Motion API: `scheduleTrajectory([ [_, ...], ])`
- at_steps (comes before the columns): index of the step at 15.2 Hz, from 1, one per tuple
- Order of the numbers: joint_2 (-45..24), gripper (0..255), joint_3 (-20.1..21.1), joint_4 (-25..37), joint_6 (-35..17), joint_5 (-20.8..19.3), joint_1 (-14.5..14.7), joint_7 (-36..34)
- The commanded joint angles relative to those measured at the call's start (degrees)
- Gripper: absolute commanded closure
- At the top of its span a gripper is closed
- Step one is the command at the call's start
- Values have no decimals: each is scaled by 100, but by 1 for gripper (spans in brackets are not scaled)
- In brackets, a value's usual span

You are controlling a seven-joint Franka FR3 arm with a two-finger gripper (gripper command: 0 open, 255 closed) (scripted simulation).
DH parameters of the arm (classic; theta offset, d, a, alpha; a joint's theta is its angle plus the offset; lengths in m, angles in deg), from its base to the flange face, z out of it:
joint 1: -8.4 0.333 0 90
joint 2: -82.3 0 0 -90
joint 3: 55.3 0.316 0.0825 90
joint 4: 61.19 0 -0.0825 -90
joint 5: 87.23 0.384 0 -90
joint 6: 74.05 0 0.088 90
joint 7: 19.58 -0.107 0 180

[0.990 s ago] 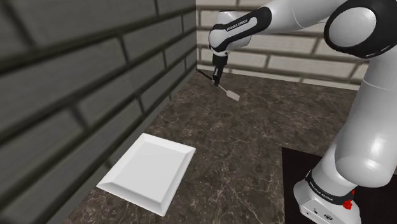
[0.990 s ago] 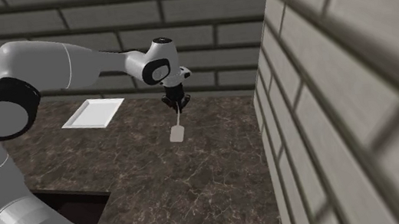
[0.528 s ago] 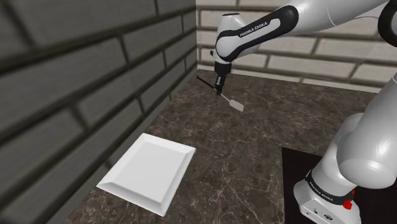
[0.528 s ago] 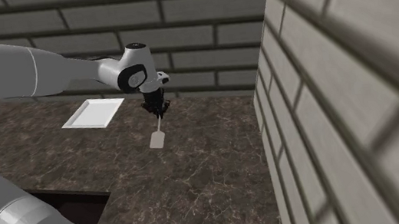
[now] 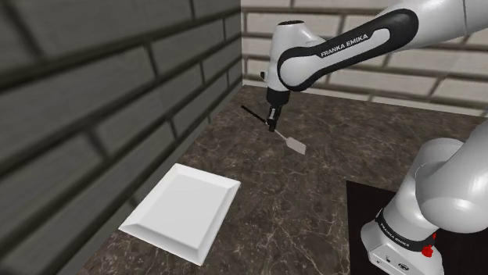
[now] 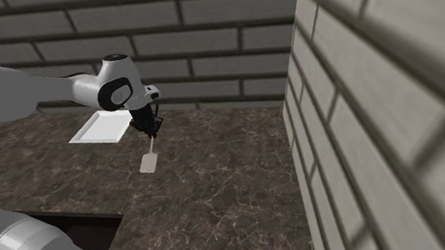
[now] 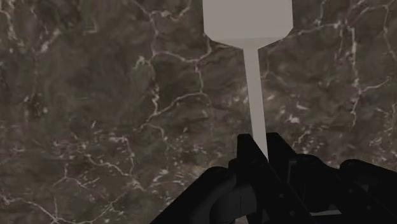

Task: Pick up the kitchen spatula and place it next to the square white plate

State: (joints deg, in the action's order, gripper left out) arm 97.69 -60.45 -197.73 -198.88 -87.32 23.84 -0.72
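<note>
Counter: we're looking at a dark brown marble counter [image 5: 336, 148] [image 6: 220, 197] [image 7: 95, 95] shot through with pale veins, and it runs right up to the brickwork.
Walls: grey brick walls [image 5: 94, 86] [image 6: 380, 85] with dark joints meet in a corner beyond the plate. In the shoulder view one runs along the plate's left side, and the other closes off the back.
Plate: the square white plate [image 5: 181, 207] [image 6: 103, 126] lies flat on the marble, close to the side wall.
Gripper: we see the black gripper [image 5: 271, 119] [image 6: 148, 128] [image 7: 259, 149] pointing down, with its fingers clamped tight on the spatula's thin stem.
Spatula: and there it is! The pale grey spatula [image 5: 283, 136] [image 6: 149, 156] [image 7: 254, 70] hangs from the fingers, blade lowest, over the marble. In the shoulder view it sits past the plate's far corner, apart from it, with a dark handle end sticking out on the plate's side of the fingers. In the second exterior view the blade shows just off the plate's nearest corner, not touching it.
Arm: the white arm [image 5: 344, 47] [image 6: 53, 92] stretches out over the counter, its wrist higher than the plate.
Stand: the dark stand [image 5: 358, 234] [image 6: 69, 228] is set into the counter's edge, well apart from the plate.
</note>
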Motion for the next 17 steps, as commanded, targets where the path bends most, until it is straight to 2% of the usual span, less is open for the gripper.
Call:
scheduleTrajectory([
  [1, 314, 255, 157, -321, -9, 5, 85, -246],
  [8, 1286, 255, 796, -1167, 107, 225, 472, -1112],
  [17, 2203, 255, 1756, -1768, 382, 824, 1198, -2316],
])
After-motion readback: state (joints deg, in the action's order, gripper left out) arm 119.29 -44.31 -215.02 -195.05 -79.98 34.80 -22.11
